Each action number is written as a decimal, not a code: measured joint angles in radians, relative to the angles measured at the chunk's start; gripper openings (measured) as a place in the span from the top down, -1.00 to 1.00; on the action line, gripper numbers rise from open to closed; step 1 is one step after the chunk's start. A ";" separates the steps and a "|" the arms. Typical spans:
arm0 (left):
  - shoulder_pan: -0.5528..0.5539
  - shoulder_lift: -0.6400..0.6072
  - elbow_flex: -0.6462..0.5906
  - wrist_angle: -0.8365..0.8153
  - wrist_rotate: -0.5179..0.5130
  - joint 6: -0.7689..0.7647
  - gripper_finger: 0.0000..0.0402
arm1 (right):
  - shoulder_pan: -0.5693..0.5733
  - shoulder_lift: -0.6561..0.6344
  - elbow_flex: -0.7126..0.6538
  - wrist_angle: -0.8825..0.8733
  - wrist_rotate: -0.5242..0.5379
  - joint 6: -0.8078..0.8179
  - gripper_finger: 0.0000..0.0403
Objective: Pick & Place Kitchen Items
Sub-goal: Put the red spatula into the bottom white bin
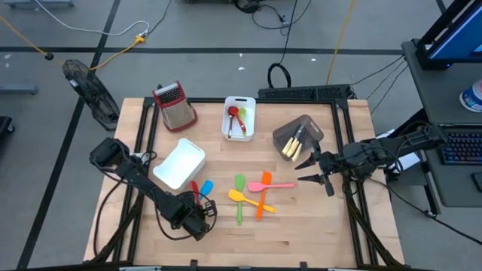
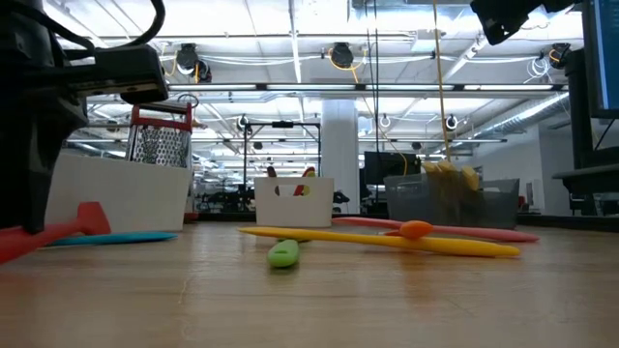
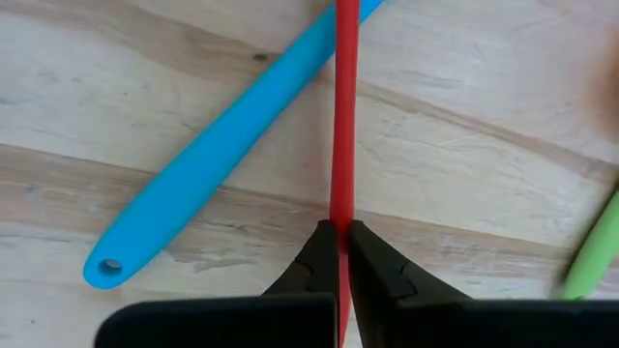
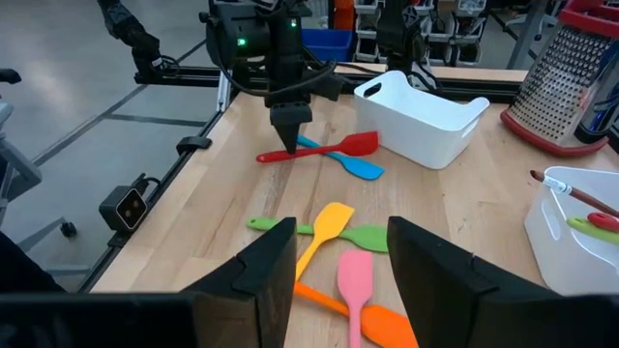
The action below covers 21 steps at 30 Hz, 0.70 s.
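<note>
Left fingers: You see the left gripper [image 3: 340, 232] pressed together on the thin handle of the red spatula [image 3: 345, 106]; the pinch sits near the handle's end, on the near-left part of the table [image 1: 301, 241].
Red spatula: it is tipped up on its edge in the grip, its head pointing to the white bin [image 4: 426, 116].
Blue spatula [image 3: 208, 159]: it crosses the red handle just beyond the fingertips and touches it.
Risk one: the handle is narrow, so I think it may turn or slip in the pinch when you lift.
Risk two: the blue one may be dragged, because the two cross.
Right fingers: the right gripper [image 4: 340, 253] stands spread and holds nothing, above the right side, near the grey bin [image 1: 299, 135].
Other items: the green, yellow, orange and pink pieces lie together in the middle.
</note>
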State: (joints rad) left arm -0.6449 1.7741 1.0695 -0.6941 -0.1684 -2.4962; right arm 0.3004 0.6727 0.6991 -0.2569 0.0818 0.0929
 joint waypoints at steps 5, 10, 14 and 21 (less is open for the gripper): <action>-0.001 0.000 0.001 -0.002 0.000 0.006 0.99 | 0.000 0.000 0.000 -0.001 0.000 0.000 0.23; 0.011 -0.001 0.002 -0.009 0.011 0.007 0.92 | 0.000 0.000 0.000 -0.002 0.000 0.000 0.23; 0.026 -0.002 0.002 -0.004 0.011 0.038 0.90 | 0.000 0.000 0.000 -0.002 0.000 0.000 0.23; 0.066 0.000 0.003 -0.002 0.024 0.105 0.92 | 0.000 0.000 0.000 -0.002 0.000 0.000 0.23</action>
State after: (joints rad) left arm -0.5792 1.7740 1.0721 -0.6956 -0.1440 -2.3917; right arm 0.3004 0.6727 0.6991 -0.2592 0.0818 0.0933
